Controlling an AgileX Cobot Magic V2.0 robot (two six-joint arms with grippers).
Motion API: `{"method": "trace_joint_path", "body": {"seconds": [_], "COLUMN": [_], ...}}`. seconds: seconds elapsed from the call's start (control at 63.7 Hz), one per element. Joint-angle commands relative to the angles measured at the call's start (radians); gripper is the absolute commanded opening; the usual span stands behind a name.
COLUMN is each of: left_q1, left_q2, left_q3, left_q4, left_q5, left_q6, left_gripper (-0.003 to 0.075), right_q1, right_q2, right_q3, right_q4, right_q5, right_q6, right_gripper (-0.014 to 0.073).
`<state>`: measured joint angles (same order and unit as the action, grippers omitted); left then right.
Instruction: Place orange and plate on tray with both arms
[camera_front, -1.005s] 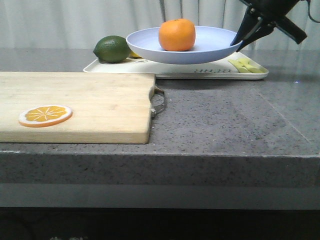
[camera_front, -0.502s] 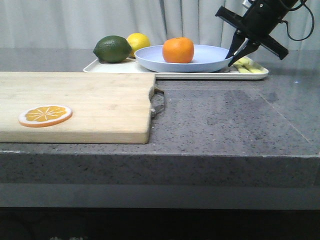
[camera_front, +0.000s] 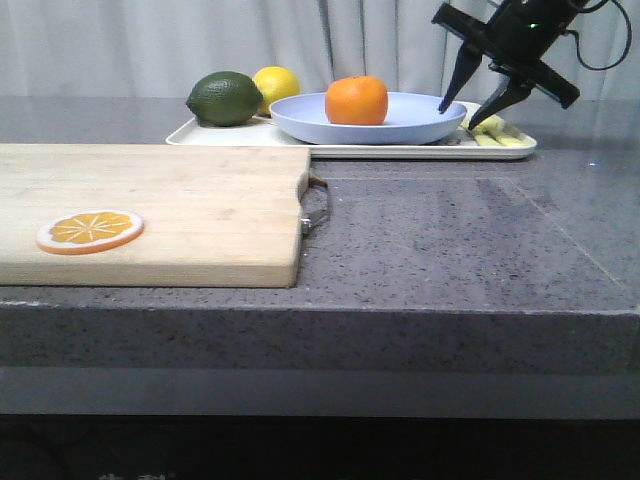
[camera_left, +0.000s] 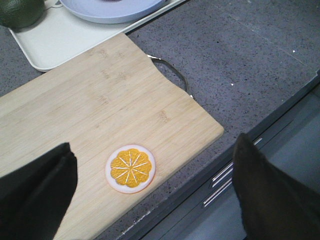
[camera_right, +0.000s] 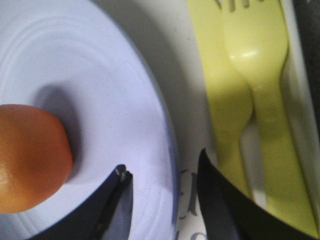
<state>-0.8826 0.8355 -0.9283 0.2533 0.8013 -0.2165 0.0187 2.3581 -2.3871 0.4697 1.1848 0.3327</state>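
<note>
Crowding tray (camera_front: 330, 150): lime (camera_front: 224, 98), lemon (camera_front: 276, 84), yellow cutlery (camera_right: 250, 95) beside plate (camera_front: 400, 122).

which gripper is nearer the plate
Right. The right gripper is open and straddles the plate rim on the tray. The left gripper is far from it, open above the cutting board near the orange slice.
</note>
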Motion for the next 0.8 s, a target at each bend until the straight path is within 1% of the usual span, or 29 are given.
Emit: {"method": "trace_joint_path", "body": {"seconds": [0.0,0.22,0.298,0.534,0.707,0.785], "left_q1": [0.003,0.003,0.003,0.003,0.003,0.003], "left_q2": [-0.007,-0.007,-0.007,-0.007,-0.007,-0.007], "left_q3": [-0.028,-0.028,-0.028,-0.028,-0.028,-0.028], "left_q4": [0.016,0.016,0.016,0.017,0.017,0.017], "left_q5": [-0.051,-0.051,-0.051,-0.051,-0.051,-0.051], "left_q6": [-0.009,-0.009,-0.009,-0.009,-0.009,-0.009], "left_gripper": [0.06,0.06,0.06,0.06,0.06,0.06], "right_q1": [-0.003,-0.003,-0.003,0.013,0.047,0.072], "right_q2": [-0.074,-0.074,-0.075,-0.146,-0.251,-0.31], "right_q3": [-0.078,-0.225,-0.259,-0.268,-0.268,-0.268], "right_q4": [0.023,0.019,0.017,0.004,-0.001,-0.047], "right_q5": [0.02,0.134,0.151,0.152,0.152,0.152], "right_q6": [-0.007,-0.007,-0.007,-0.016,-0.122,-0.143], "right_gripper": [0.0371,0.0371,0.0371,0.0371,0.0371,0.0371]}}
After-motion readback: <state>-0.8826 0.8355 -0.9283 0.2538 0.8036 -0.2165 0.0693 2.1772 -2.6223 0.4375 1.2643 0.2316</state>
